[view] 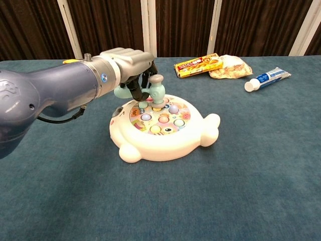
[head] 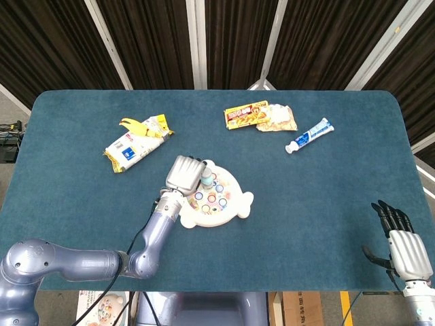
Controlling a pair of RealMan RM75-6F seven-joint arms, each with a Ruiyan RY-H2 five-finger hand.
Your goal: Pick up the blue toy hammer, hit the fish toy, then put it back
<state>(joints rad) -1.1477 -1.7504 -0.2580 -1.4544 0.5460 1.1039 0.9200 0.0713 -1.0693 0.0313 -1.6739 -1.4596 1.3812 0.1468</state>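
Two hands on this rig, but only our left hand is doing anything: its fingers are wrapping around the handle of the blue toy hammer, and we're holding the head right over the far-left part of the fish toy, touching or just about touching one of the coloured pegs (can't quite tell which from the chest view). Our right hand is sitting well off at the near right edge of the table, fingers straight and apart, holding nothing. The hammer is looking like light hollow plastic, pale blue with a greyish cap on the head, smooth and a bit slippery, so we're guessing the grip near the middle of the short handle is the sensible spot and it won't need much squeeze. The fish toy is a chunky cream plastic shell with rounded fins and a ring of pastel buttons, rigid, probably light enough to skid on the felt-like blue cloth if we're whacking it sideways. Further back there's a yellow snack box, a crinkly wrapper, a toothpaste tube and a white-and-yellow packet, all well apart from the action.
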